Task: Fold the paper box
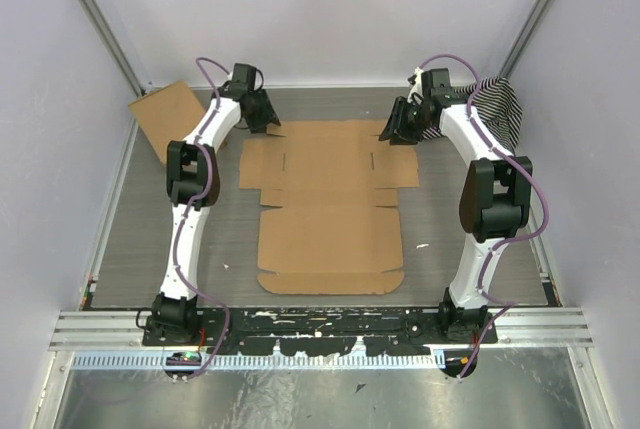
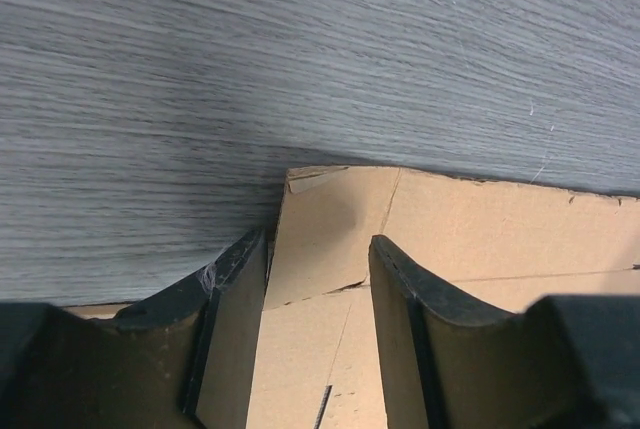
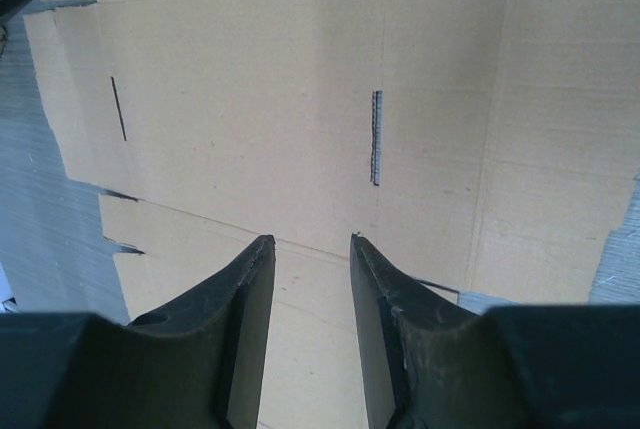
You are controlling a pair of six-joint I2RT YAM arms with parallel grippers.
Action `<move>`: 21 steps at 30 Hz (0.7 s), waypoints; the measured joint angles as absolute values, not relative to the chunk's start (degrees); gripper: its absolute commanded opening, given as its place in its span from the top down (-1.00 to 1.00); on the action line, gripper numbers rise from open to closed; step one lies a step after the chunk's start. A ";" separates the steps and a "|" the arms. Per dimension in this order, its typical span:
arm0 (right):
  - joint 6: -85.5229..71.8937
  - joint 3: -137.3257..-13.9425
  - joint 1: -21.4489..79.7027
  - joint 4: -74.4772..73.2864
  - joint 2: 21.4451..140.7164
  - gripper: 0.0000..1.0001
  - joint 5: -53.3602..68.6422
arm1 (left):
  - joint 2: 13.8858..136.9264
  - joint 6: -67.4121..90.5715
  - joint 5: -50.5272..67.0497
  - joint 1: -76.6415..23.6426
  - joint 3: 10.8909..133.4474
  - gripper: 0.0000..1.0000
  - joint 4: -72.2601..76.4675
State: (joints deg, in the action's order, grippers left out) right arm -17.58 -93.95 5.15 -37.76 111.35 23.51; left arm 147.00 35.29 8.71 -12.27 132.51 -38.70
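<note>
The paper box point(image 1: 330, 204) lies flat and unfolded in the middle of the table, a brown die-cut sheet with creases, slots and side flaps. My left gripper point(image 1: 268, 121) is at its far left corner. In the left wrist view its fingers point(image 2: 318, 239) stand apart, straddling a corner flap point(image 2: 330, 219) without pinching it. My right gripper point(image 1: 395, 129) is at the far right corner. It is open point(image 3: 310, 239) well above the box panel point(image 3: 260, 129), with nothing between its fingers.
A smaller plain cardboard rectangle point(image 1: 165, 119) leans at the far left wall. A black-and-white striped cloth point(image 1: 505, 104) lies at the far right. Pale walls close in the table on three sides, and a metal rail point(image 1: 320, 324) runs along the near edge.
</note>
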 measured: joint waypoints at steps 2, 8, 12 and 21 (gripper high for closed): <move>-17.82 -93.95 5.15 -37.76 111.35 0.17 23.59 | 146.98 35.46 8.71 -12.56 132.49 0.00 -38.68; -18.17 -93.95 5.15 -37.71 111.35 0.18 23.68 | 146.93 36.01 8.64 -13.47 132.49 0.22 -38.68; -18.22 -93.93 5.15 -37.47 111.35 0.18 23.66 | 146.93 36.16 8.05 -14.26 132.51 0.83 -38.76; -18.20 -96.23 5.15 -38.39 112.99 -0.13 21.08 | 142.91 33.10 8.47 -15.35 130.61 1.00 -38.87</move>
